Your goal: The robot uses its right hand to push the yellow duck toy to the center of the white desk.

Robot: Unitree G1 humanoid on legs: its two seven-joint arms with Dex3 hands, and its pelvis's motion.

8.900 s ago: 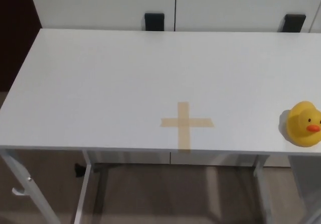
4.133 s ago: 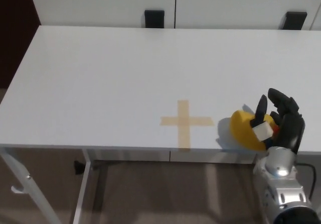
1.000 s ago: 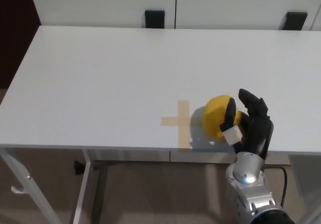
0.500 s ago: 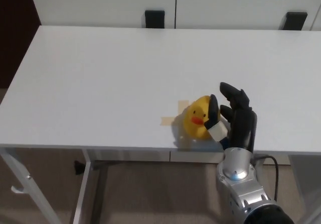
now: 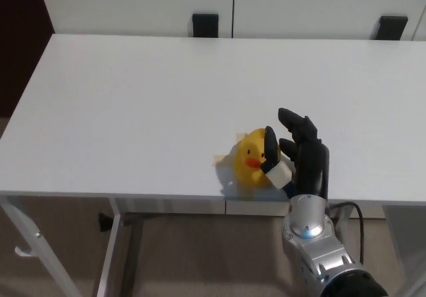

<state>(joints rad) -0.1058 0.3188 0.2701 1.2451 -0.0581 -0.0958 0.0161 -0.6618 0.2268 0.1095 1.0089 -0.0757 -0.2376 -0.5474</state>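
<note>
Yellow duck toy: sits over tan tape cross. Right hand: fingers spread, thumb against duck's side. Advice: ease off; avoid overshoot.

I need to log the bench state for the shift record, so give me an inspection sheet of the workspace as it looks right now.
Surface: white desk, flat; a tan tape cross near the front edge is mostly hidden.
Job's things: yellow duck toy sits over the tape cross, orange beak facing the camera.
Clutter: nothing seen.
Hands: right hand is open, its fingers spread, against the duck's right side; left hand is not in view.
Cables: a black cable loops beside the right forearm, below the desk edge.
Surroundings: white cabinet fronts behind the desk, two black blocks at the far edge, desk legs and floor below.
</note>
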